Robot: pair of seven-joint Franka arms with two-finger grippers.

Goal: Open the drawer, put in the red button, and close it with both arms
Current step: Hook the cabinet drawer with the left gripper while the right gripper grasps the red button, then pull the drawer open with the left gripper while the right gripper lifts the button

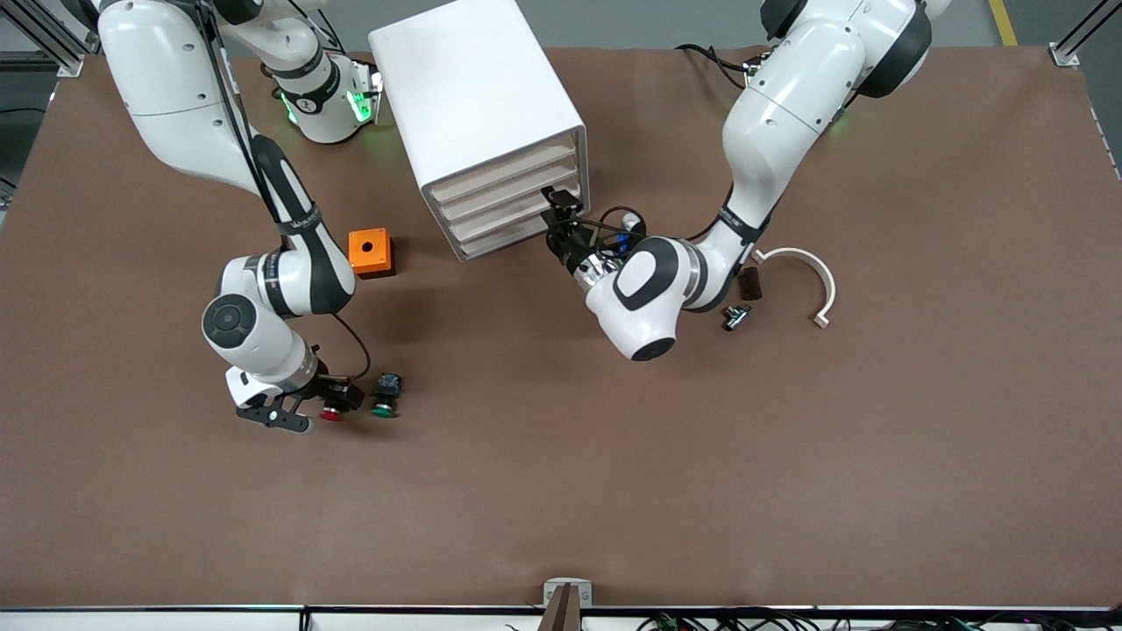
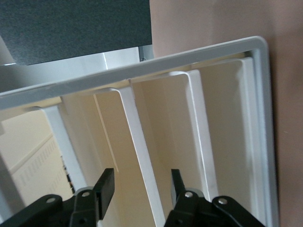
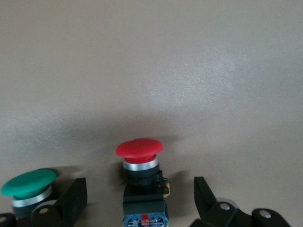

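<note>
The white cabinet (image 1: 478,105) stands toward the robots' side of the table, and all its drawers look shut. My left gripper (image 1: 561,215) is at the cabinet's front, at the drawer (image 1: 504,188) second from the top. In the left wrist view the left gripper (image 2: 141,182) is open, and its fingers (image 2: 106,185) straddle a white drawer lip (image 2: 139,151) with gaps on both sides. The red button (image 1: 331,413) lies on the table nearer the front camera. My right gripper (image 1: 308,410) is down around it. The right wrist view shows that gripper (image 3: 140,191) open, with the red button (image 3: 139,161) between its fingers (image 3: 73,198), apart from both.
A green button (image 1: 386,396) lies right beside the red one, just outside one right finger. An orange box with a hole (image 1: 371,252) sits between the buttons and the cabinet. Beside the left arm lie a white curved piece (image 1: 821,268), a dark block (image 1: 749,285) and a small black part (image 1: 734,317).
</note>
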